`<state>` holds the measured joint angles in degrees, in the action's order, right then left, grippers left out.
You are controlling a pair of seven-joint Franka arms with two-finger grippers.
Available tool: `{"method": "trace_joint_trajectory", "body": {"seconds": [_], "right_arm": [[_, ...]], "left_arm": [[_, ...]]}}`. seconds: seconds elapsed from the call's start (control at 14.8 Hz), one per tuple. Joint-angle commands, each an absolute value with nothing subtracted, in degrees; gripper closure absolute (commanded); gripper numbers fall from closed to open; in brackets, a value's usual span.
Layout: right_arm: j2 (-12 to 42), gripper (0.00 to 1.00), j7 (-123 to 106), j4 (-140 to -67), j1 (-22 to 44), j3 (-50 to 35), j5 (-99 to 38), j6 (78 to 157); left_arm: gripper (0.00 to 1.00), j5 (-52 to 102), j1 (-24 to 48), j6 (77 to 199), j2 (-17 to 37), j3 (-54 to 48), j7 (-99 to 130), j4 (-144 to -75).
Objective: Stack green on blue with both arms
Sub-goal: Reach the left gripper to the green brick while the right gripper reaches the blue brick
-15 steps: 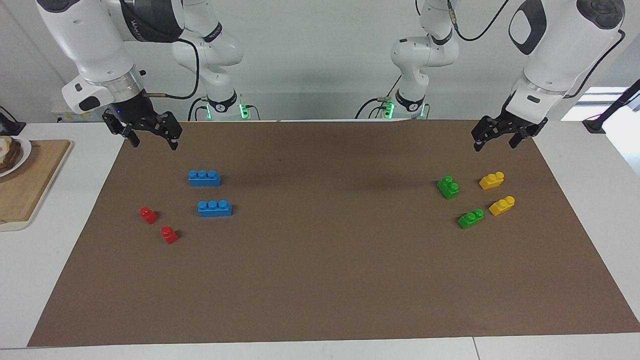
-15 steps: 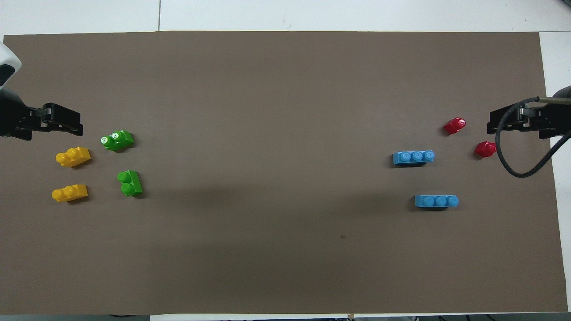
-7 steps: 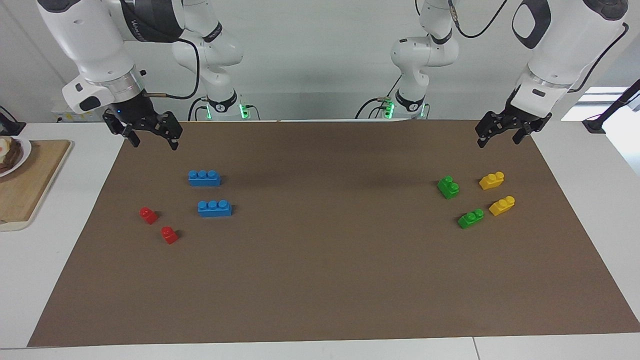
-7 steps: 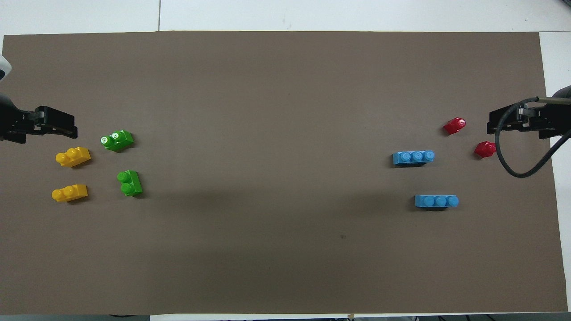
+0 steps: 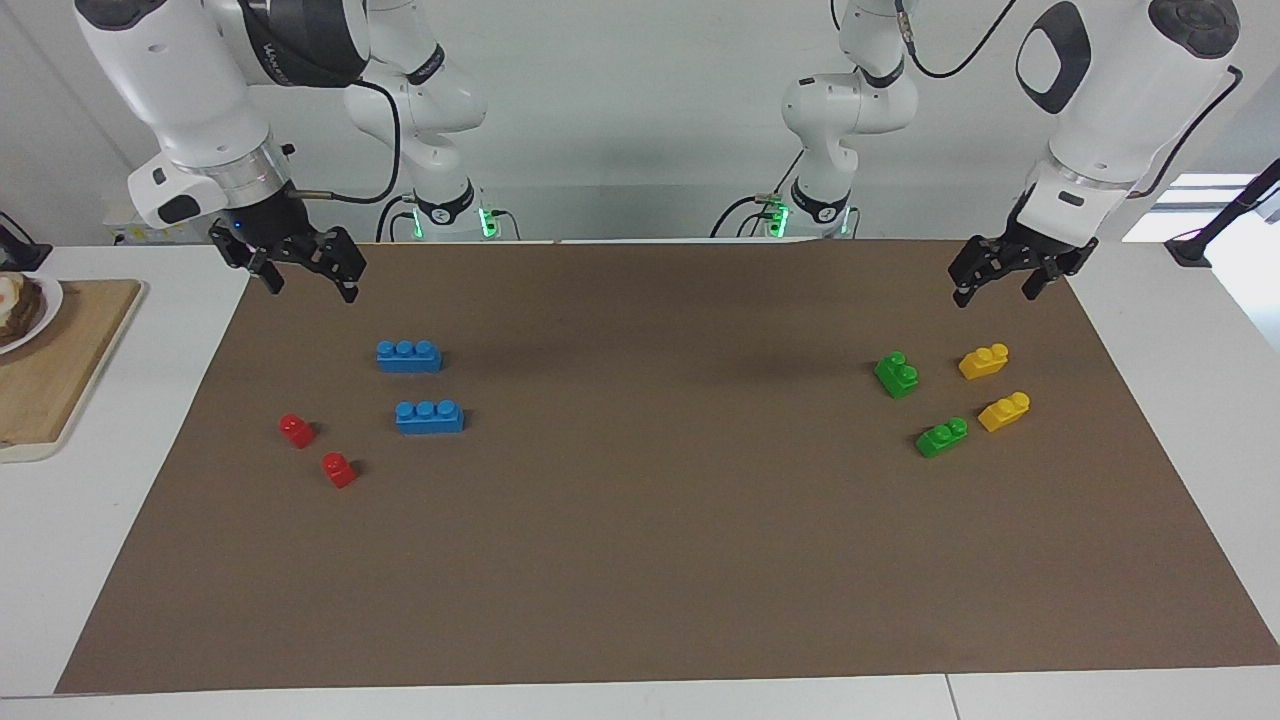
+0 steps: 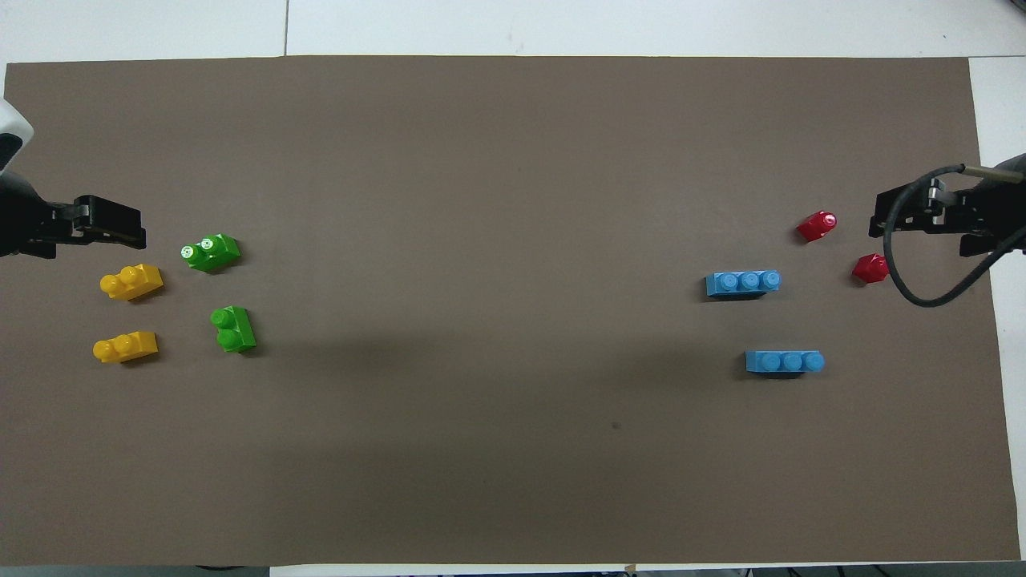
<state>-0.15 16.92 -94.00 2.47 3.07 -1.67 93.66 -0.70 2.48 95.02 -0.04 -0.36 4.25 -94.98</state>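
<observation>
Two green bricks lie on the brown mat toward the left arm's end: one nearer to the robots [image 5: 897, 375] [image 6: 233, 328], one farther [image 5: 941, 437] [image 6: 210, 252]. Two blue bricks lie toward the right arm's end: one nearer to the robots [image 5: 409, 356] [image 6: 784, 362], one farther [image 5: 429, 416] [image 6: 742, 284]. My left gripper [image 5: 993, 295] [image 6: 132, 227] is open and empty, raised over the mat's edge at its own end. My right gripper [image 5: 311, 292] [image 6: 882, 220] is open and empty, raised over the mat's edge at its end.
Two yellow bricks [image 5: 983, 361] [image 5: 1004, 411] lie beside the green ones. Two red bricks [image 5: 297, 430] [image 5: 339, 469] lie beside the blue ones. A wooden board [image 5: 50, 360] with a plate [image 5: 40, 310] sits off the mat at the right arm's end.
Both grippers have only shifted slightly in place above the mat's ends. No brick has moved.
</observation>
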Motion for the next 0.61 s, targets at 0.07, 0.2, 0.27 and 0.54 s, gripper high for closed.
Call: {"method": "trace_joint_trajectory", "body": {"seconds": [0.07,0.2,0.27,0.54], "right_arm": [[-1.1,0.0,31.4,-99.1,0.9,3.1,-5.0,97.7],[-0.3,0.0,39.3,-100.5,0.7,3.1,-7.5,99.0],[0.7,0.0,43.9,-100.5,0.3,3.1,-9.3,99.1],[5.8,0.0,59.3,-100.6,-1.0,3.1,-16.3,100.6]], "left_arm": [[0.0,-1.8,1.5,98.3,-4.4,-0.4,3.4,-102.5],[0.0,-1.8,1.5,100.2,-5.5,-0.4,3.4,-105.2],[0.0,-1.8,1.7,100.6,-5.7,-0.4,3.4,-105.6],[0.0,-1.8,1.6,102.5,-6.8,-0.4,3.3,-109.5]]}}
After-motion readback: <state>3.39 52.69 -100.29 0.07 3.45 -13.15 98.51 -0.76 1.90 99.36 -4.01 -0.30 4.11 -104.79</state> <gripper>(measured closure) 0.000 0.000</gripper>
